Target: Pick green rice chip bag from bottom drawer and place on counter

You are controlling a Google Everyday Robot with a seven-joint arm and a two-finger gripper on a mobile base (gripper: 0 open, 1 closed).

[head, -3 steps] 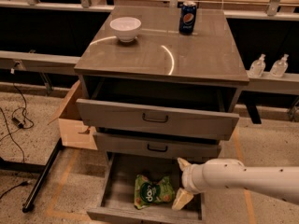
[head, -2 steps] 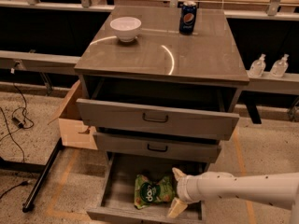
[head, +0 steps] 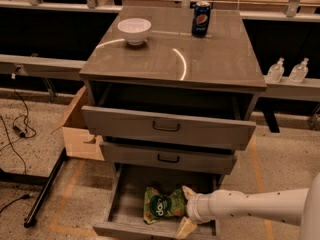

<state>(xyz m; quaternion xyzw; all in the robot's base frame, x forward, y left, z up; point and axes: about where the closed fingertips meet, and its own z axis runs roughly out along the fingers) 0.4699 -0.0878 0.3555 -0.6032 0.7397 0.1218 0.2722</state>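
Observation:
The green rice chip bag (head: 161, 204) lies crinkled on the grey floor of the open bottom drawer (head: 131, 194), near the middle. My gripper (head: 186, 209) reaches in from the right on a white arm and sits just right of the bag's right end. Its fingers (head: 189, 191) are spread apart, one behind and one in front of the bag's end, and hold nothing. The counter (head: 200, 59) is the glossy grey-brown top of the cabinet, above.
A white bowl (head: 134, 30) and a blue soda can (head: 201, 18) stand at the back of the counter. The two upper drawers (head: 167, 127) are pulled out over the bottom drawer. A cardboard box (head: 80, 129) sits left of the cabinet. Two bottles (head: 287, 71) stand on the right.
My gripper has moved left inside the bottom drawer and now sits at the right end of the green bag. The bag has not moved.

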